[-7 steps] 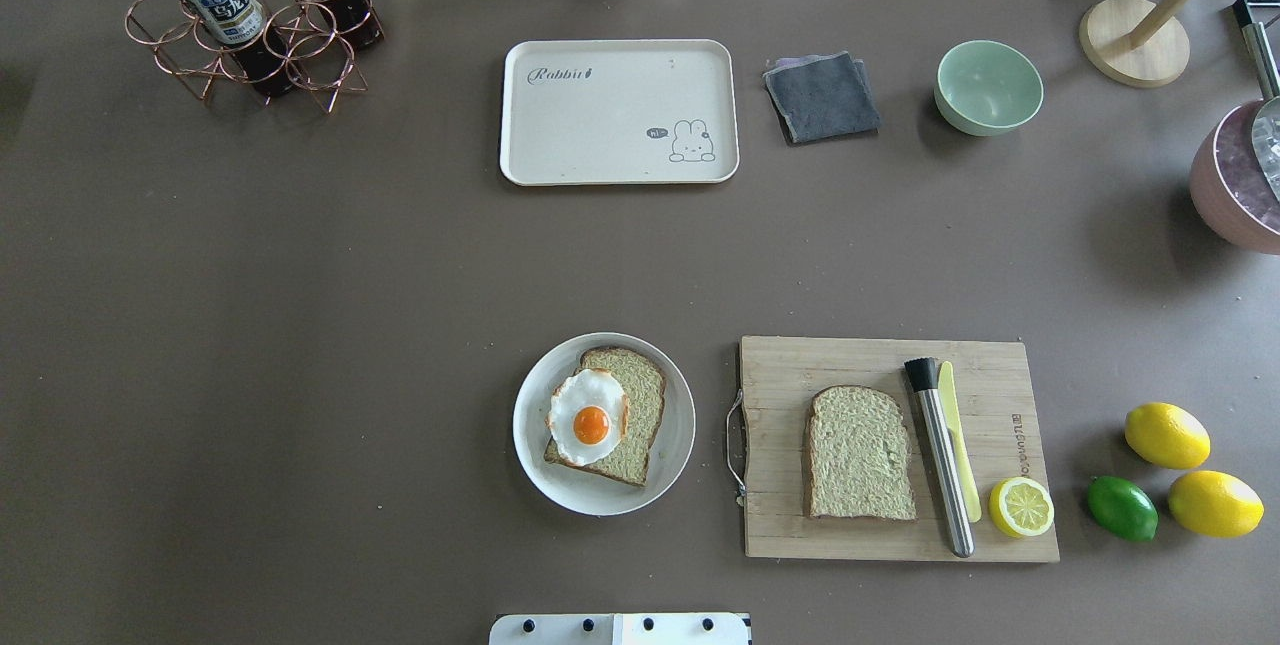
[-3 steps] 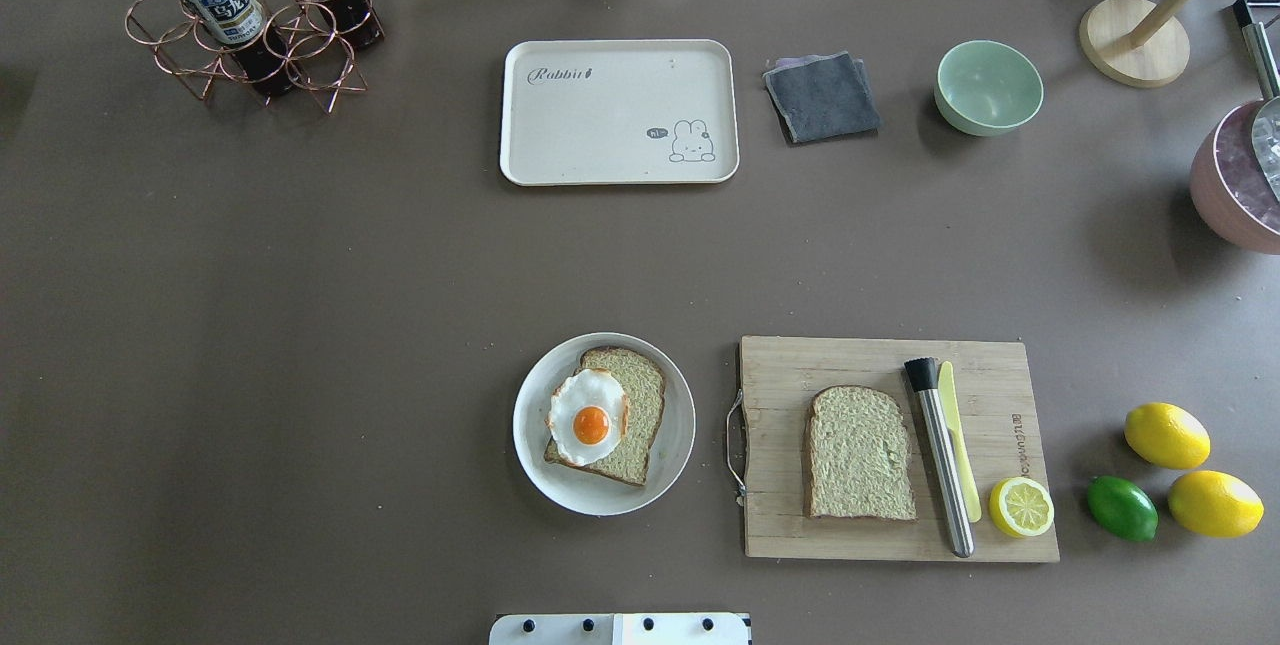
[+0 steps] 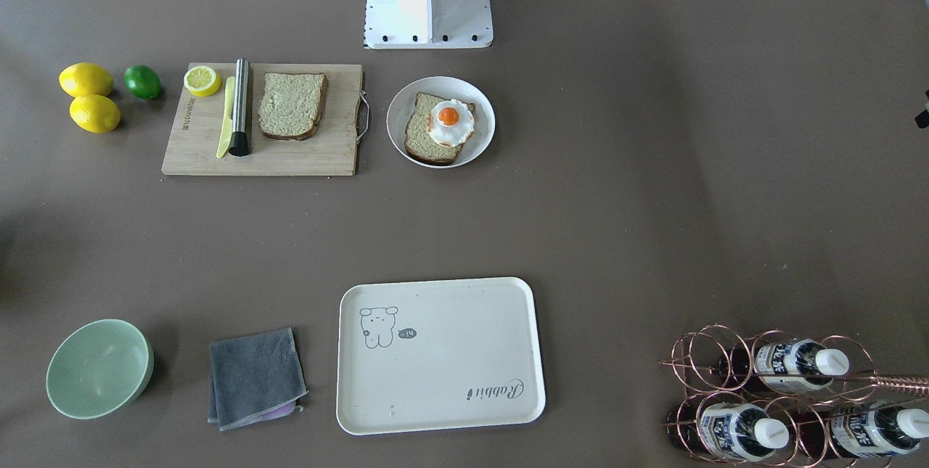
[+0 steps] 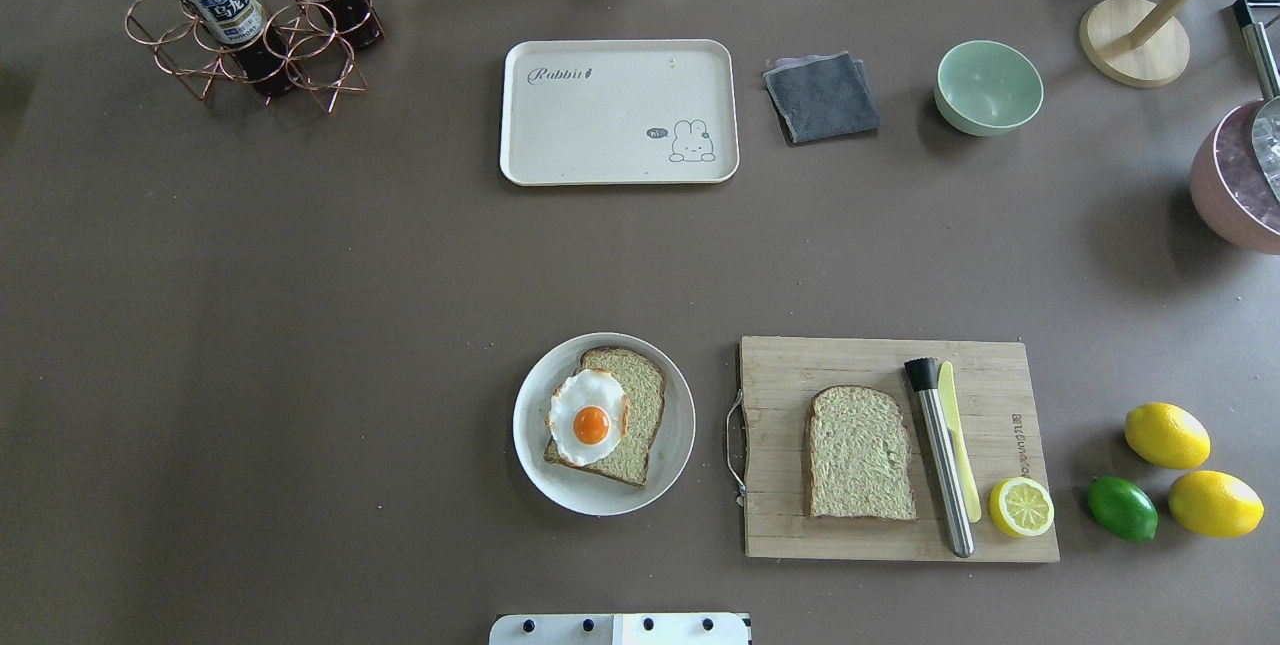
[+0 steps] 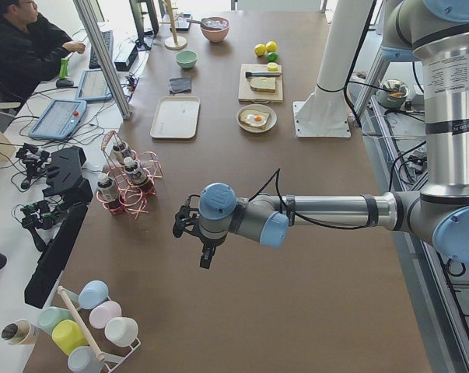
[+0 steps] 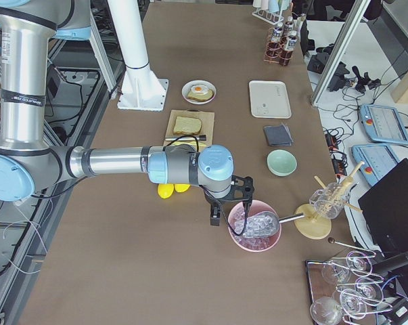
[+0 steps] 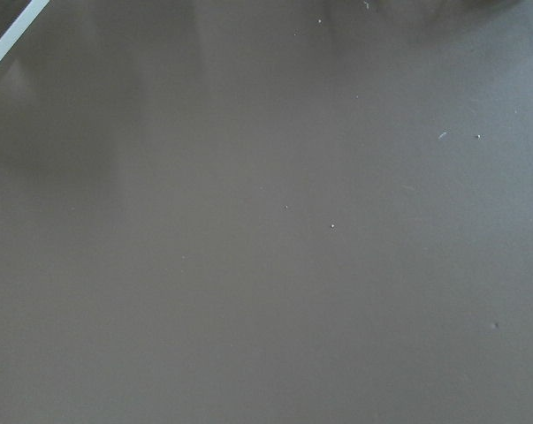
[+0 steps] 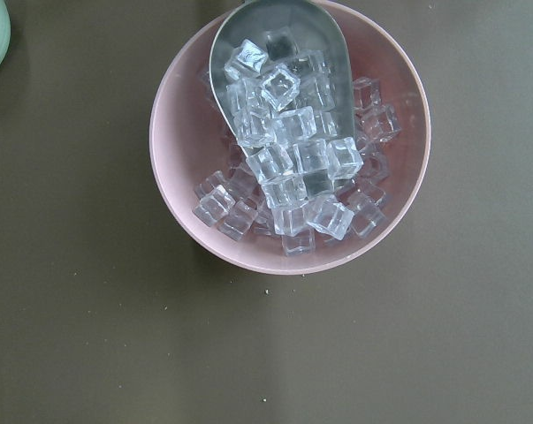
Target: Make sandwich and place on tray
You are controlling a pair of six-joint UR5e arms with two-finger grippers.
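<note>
Sandwich [image 4: 636, 445] unassembled, arms parked away.
We saw one bread slice [image 4: 642, 395] under the fried egg [image 4: 588, 417] on the plate [image 4: 680, 445], the second slice [image 4: 860, 453] on the cutting board [image 4: 790, 525], the tray [image 4: 600, 105] well apart. That second slice needed lifting onto the egg. Only side views showed the left gripper [image 5: 183, 225] and right gripper [image 6: 231, 210]; both were wide open and empty.

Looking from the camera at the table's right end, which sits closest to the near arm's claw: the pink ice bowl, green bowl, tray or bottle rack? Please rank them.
1. pink bowl of ice: just beneath the right gripper.
2. green bowl: farther along the table.
3. tray: beyond the green bowl.
4. bottle rack: at the far end.
</note>
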